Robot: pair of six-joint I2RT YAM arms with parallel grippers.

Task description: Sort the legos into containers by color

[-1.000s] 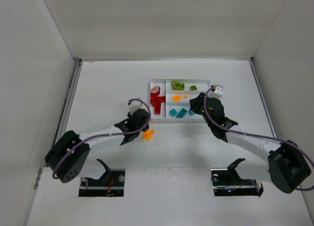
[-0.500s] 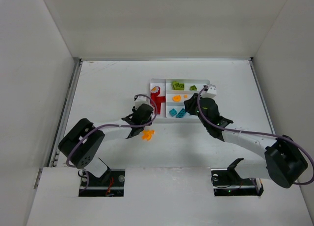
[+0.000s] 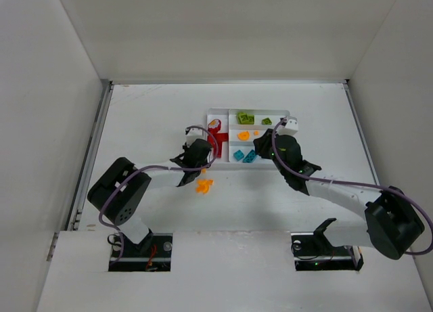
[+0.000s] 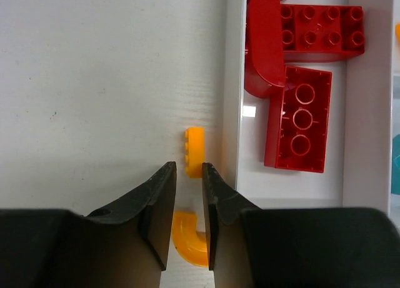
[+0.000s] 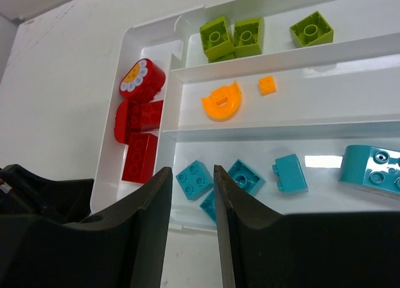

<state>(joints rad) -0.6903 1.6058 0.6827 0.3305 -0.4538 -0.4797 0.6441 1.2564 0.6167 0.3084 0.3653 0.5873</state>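
White table (image 3: 149,122): I see it fill the top view. White tray (image 5: 325,54), upper centre of that view: red bricks (image 5: 140,138) in the tall left section; lime bricks (image 5: 232,37), orange pieces (image 5: 222,100) and teal bricks (image 5: 194,178) in the three rows, top to bottom. Right gripper (image 5: 192,170), bottom left of its wrist view: jaws slightly parted, nothing between them. Left gripper (image 4: 187,169), bottom centre of its wrist view: narrow gap with a curved orange piece (image 4: 190,241) showing in it; I cannot tell whether it is pinched. Small orange brick (image 4: 194,152): on the table beside the tray's outer wall.

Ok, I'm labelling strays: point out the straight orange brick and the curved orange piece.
straight orange brick (image 4: 194,152), left wrist view, its middle.
curved orange piece (image 4: 189,233), left wrist view, middle of its arc.
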